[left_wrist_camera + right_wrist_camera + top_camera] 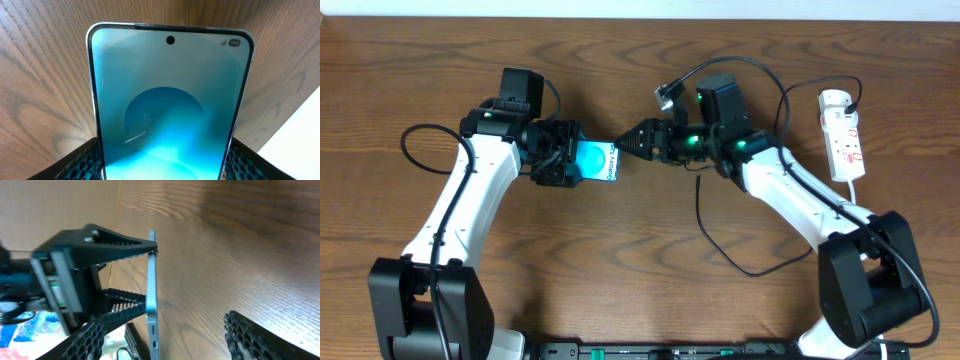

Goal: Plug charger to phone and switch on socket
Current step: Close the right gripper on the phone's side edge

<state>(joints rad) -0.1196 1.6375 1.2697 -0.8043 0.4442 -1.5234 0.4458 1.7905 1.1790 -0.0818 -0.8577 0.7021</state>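
Note:
My left gripper (pixel 560 160) is shut on the phone (pixel 598 160), whose lit cyan screen faces up. In the left wrist view the phone (pixel 165 100) fills the frame, with a black pad (pixel 75 165) pressed against each long side. My right gripper (pixel 625 143) points at the phone's free short end. In the right wrist view the phone (pixel 151 280) shows edge-on, its port low on that edge, between the wide-apart fingers of my open right gripper (pixel 162 332). The charger cable (pixel 720 245) lies loose on the table under the right arm. The socket (pixel 844 135) lies at the far right.
The socket's thick white cord (pixel 855 190) runs toward the right arm's base (pixel 865 285). A loop of black robot cable (pixel 410 150) sticks out beside the left arm. The wooden table's far edge (pixel 640 8) runs along the top.

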